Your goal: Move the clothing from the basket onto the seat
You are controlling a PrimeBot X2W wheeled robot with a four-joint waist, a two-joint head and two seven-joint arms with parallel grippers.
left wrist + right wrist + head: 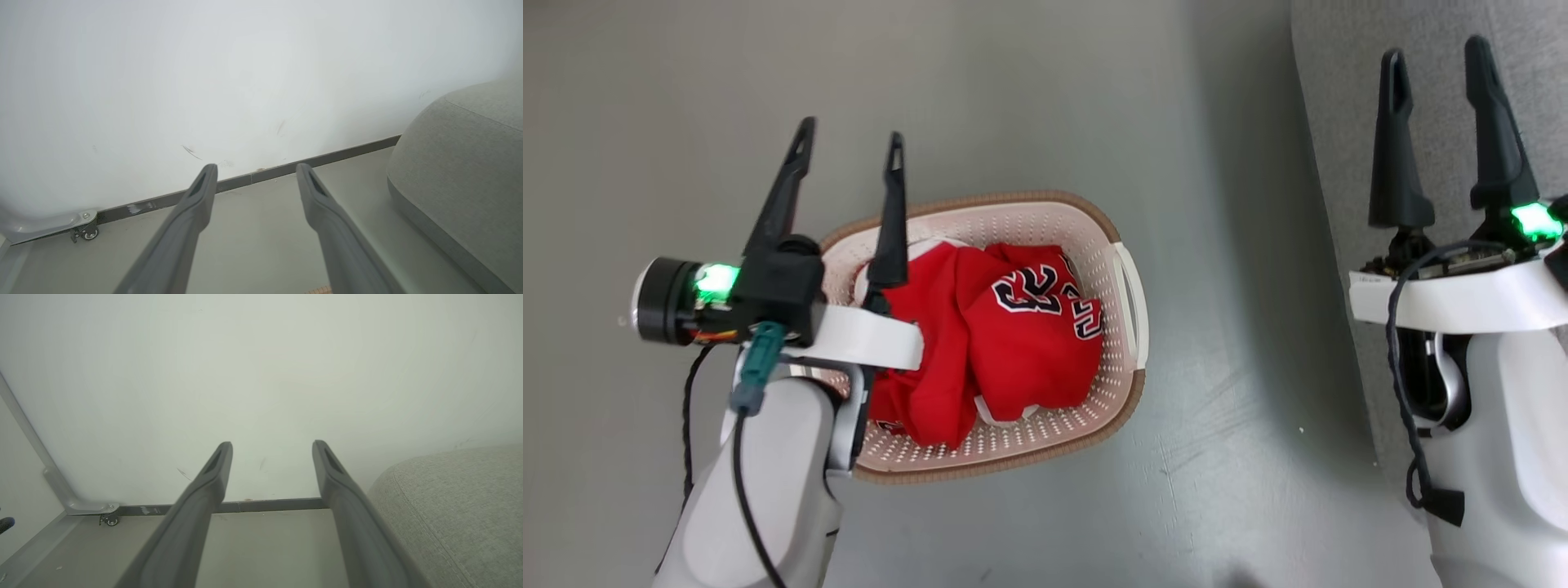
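The cream perforated basket (1123, 327) with a brown rim sits on the grey floor in the head view. Inside lies the red clothing (1005, 343), crumpled, with black-and-white "23" lettering facing up. My left gripper (849, 147) hovers over the basket's left end, open and empty, its fingers pointing past the rim. In its wrist view the left gripper (255, 169) points at the wall and floor. My right gripper (1437, 65) stands open and empty over the grey seat (1339, 98) at the right. The right gripper (271, 447) also faces the wall, with the seat (457, 514) at its right.
A white wall (245, 81) with a dark skirting strip runs ahead. A small caster wheel (88, 232) on a grey frame stands at the wall's left. The seat's rounded corner (461, 179) bulges at the right. Bare grey floor (1241, 457) lies between basket and seat.
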